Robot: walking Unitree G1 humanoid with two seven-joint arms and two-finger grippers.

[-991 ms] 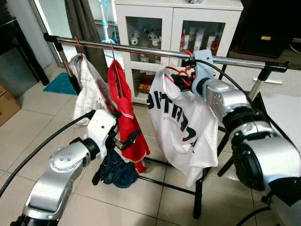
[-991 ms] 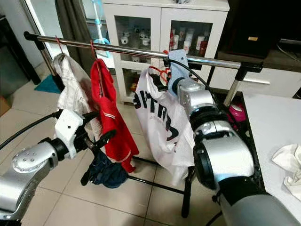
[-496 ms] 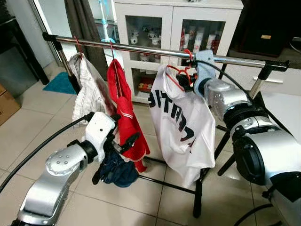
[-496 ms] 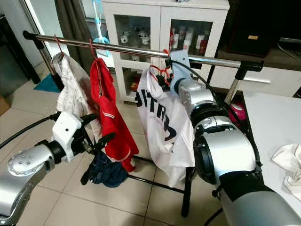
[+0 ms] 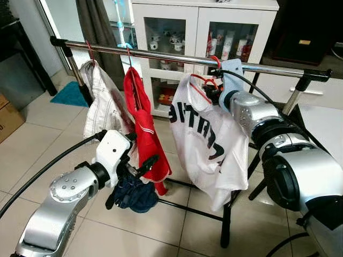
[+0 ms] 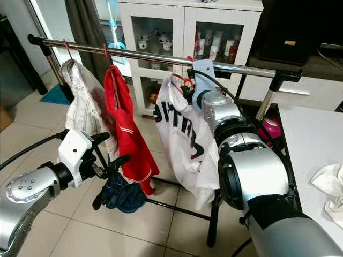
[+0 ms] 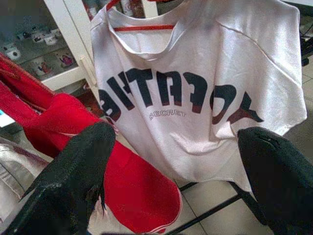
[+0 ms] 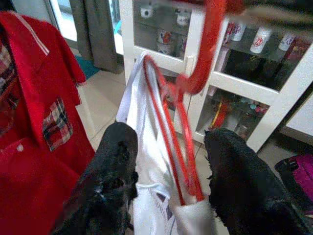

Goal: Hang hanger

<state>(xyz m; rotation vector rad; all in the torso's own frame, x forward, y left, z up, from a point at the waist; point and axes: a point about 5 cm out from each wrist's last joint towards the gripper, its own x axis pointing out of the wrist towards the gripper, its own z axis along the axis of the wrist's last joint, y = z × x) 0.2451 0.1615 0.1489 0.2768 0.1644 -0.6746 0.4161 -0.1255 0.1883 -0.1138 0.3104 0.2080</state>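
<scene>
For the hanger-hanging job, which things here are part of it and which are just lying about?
Part of the job:
red hanger
white T-shirt
clothes rail
right gripper, its fingers either side of the hanger

Just lying about:
red shirt
white jacket
dark cloth
glass-door cabinet
crumpled cloth

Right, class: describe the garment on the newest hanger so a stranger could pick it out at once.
Find the chrome clothes rail in front of the white glass-door cabinet. Three garments hang from it; take the one nearest the robot's right pincer, on a red hanger. It is the white T-shirt with bold black lettering; the others are plain red and off-white.
</scene>
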